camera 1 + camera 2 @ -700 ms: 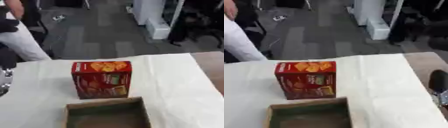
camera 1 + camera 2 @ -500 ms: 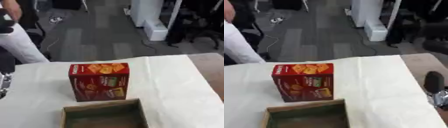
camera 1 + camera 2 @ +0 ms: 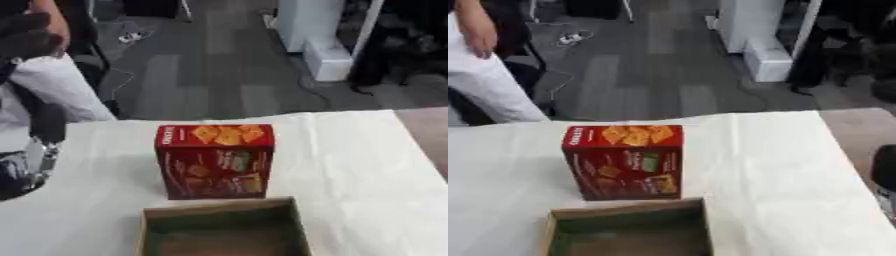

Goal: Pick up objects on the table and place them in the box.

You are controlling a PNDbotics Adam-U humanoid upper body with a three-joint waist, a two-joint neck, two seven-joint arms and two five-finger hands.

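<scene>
The red cracker box [image 3: 215, 161] stands upright on the white cloth-covered table [image 3: 350, 165], long axis horizontal, printed face toward the robot, and it sits just behind the open cardboard box [image 3: 220, 230], nearly touching that box's far wall. The robot's left hand [image 3: 39, 145] shows at the view's left edge, to the left of the cracker box and a little nearer than its top, apart from it, with bare cloth between. How its fingers sit, I cannot tell, and it seems to have hold of nothing. The right hand [image 3: 884, 187] peeks in at the far right edge of the right eye view, also apart from the cracker box, its fingers not readable either. By my judgement the left hand is the closer one, so a sideways reach to the right would meet the box's narrow side. Beyond the table lies grey office floor.
</scene>
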